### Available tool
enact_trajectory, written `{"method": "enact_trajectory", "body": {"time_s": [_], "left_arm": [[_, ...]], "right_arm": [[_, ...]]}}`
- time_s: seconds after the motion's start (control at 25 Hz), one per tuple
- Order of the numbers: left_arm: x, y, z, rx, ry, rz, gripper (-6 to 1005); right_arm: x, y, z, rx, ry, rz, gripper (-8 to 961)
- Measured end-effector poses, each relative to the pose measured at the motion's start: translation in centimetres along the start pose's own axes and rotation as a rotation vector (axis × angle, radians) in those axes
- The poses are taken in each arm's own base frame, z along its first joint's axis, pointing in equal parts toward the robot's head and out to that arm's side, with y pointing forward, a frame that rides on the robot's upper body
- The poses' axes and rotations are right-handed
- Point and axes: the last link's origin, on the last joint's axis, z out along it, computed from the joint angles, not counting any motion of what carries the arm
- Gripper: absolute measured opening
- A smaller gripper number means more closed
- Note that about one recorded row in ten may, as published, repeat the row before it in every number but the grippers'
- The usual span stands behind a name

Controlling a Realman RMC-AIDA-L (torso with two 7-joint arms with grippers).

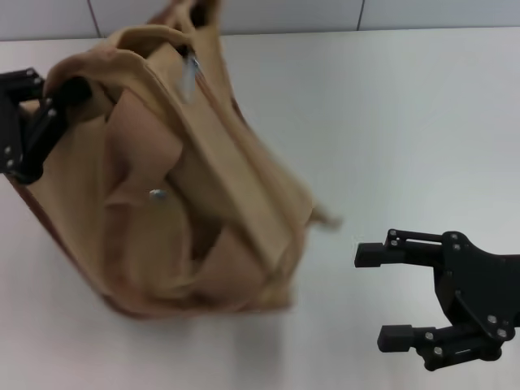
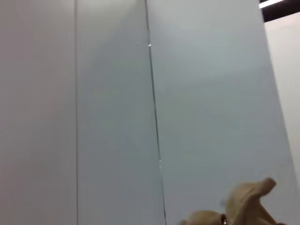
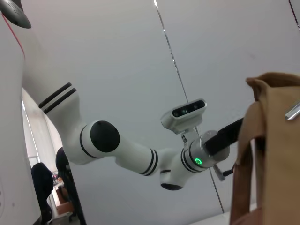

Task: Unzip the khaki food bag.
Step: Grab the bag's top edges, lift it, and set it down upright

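The khaki food bag (image 1: pixel 219 187) hangs tilted from my left gripper above the white table, left of centre, its top sagging open and its outline blurred. A silver zipper pull (image 1: pixel 189 75) hangs near the bag's upper rear edge, and a metal snap (image 1: pixel 157 194) shows on the front flap. My left gripper (image 1: pixel 71 91) is at the bag's upper left corner, shut on a fold of its fabric. The right wrist view shows that same hold (image 3: pixel 236 130) on the bag (image 3: pixel 274 159), with the pull (image 3: pixel 293 111) beside it. My right gripper (image 1: pixel 382 296) hovers open, right of the bag and apart from it.
The white table (image 1: pixel 390 122) stretches behind and to the right of the bag. A pale panelled wall (image 2: pixel 112 112) fills the left wrist view, with a scrap of bag fabric (image 2: pixel 246 204) at its edge. My left arm (image 3: pixel 136 157) crosses the right wrist view.
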Motion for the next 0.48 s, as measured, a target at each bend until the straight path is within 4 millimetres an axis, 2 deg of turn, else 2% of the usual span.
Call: {"method": "enact_trajectory", "body": {"time_s": [0.2, 0.48], "left_arm": [[0.0, -0.1, 1.4, -0.036, 0.015, 0.009, 57], [-0.5, 0.5, 2.4, -0.052, 0.019, 0.016, 58]], "right_arm": [[0.1, 0.0, -0.1, 0.031, -0.05, -0.012, 823], [-0.4, -0.8, -0.8, 0.153, -0.199, -0.001, 822]]}}
